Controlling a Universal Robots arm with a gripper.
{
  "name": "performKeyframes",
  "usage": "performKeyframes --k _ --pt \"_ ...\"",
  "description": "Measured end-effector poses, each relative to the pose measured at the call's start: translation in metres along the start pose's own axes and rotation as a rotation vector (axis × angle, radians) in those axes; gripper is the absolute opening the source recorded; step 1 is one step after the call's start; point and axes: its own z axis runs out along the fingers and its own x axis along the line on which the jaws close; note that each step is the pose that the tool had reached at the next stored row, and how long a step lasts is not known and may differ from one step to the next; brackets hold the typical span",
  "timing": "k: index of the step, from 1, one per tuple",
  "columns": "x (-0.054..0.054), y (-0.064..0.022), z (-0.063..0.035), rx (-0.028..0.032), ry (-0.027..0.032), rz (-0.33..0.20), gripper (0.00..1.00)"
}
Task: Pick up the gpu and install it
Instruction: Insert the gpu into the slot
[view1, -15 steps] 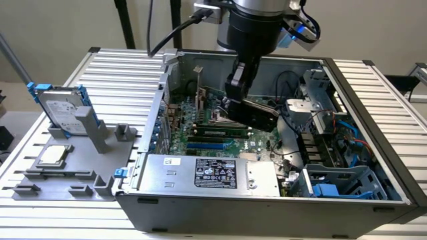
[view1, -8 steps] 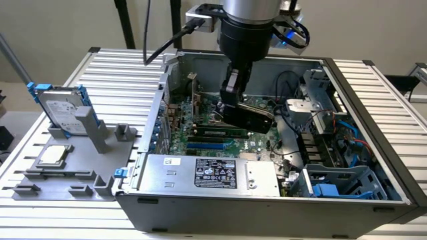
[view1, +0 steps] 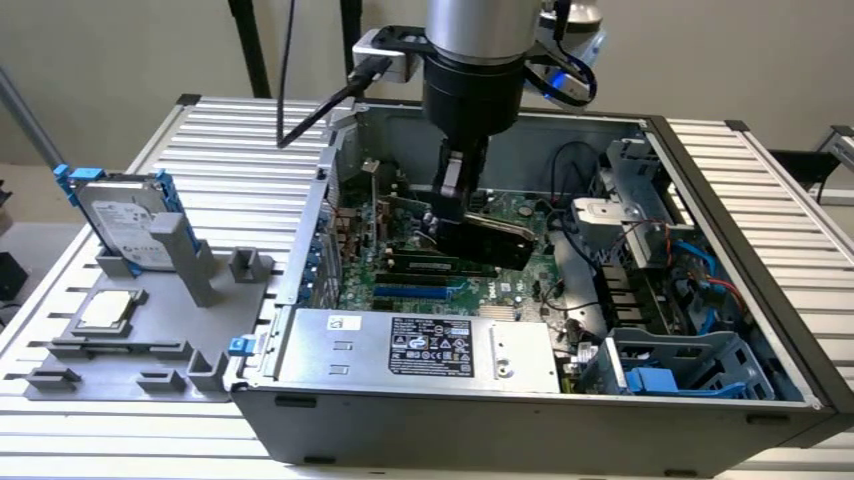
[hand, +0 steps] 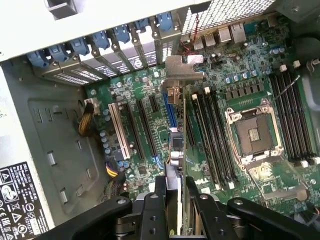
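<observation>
Inside the open computer case (view1: 721, 190), my gripper (view1: 454, 205) is shut on the gpu (view1: 491, 242), a thin black card held edge-down just above the green motherboard (view1: 514, 205). In the wrist view the gpu (hand: 178, 150) appears edge-on between my fingertips (hand: 161, 197), with the gripper (hand: 180, 202) closed around it. Its silver end bracket (hand: 184, 69) points toward the rear slot covers (hand: 125, 42). The card hangs over the blue expansion slot (hand: 169, 107), beside the black slot (hand: 148, 127) and the white slot (hand: 119, 131). I cannot tell whether the card touches a slot.
The CPU socket (hand: 255, 132) and RAM slots (hand: 215, 137) lie beside the card. A power supply (view1: 420, 350) and a blue drive cage (view1: 681, 365) fill the case's front. Outside, a grey fixture (view1: 147, 345) holds a blue-framed hard drive (view1: 127, 215) and a processor chip (view1: 110, 310).
</observation>
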Motion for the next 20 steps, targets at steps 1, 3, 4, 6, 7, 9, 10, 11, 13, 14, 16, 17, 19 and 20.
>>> performKeyframes --k 1,3,4,6,7,9,10,11,13,14,16,17,19,20 --pt "0.000 0.0001 0.0015 0.0001 -0.0003 -0.018 0.26" --pt "0.000 0.0001 0.0045 0.0004 -0.0013 -0.055 0.26" --pt "0.000 0.0001 0.0059 0.0006 -0.0020 -0.073 0.26" --pt "0.000 0.0002 0.0084 0.0011 -0.0046 -0.109 0.26" --pt "0.000 0.0002 0.0093 0.0010 -0.0061 -0.126 0.26" --pt "0.000 0.0005 0.0114 0.0008 -0.0109 -0.161 0.26" --pt "0.000 0.0012 0.0128 0.0006 -0.0142 -0.170 0.26" --pt "0.001 0.0031 0.0143 0.0001 -0.0171 -0.175 0.26" --pt "0.003 0.0113 0.0169 0.0015 -0.0198 -0.176 0.26" --pt "0.004 0.0157 0.0184 0.0030 -0.0205 -0.176 0.26" --pt "0.007 0.0246 0.0214 0.0060 -0.0210 -0.176 0.26" --pt "0.008 0.0284 0.0230 0.0071 -0.0213 -0.176 0.26" --pt "0.009 0.0334 0.0265 0.0081 -0.0220 -0.176 0.26" --pt "0.010 0.0350 0.0284 0.0083 -0.0224 -0.176 0.26"
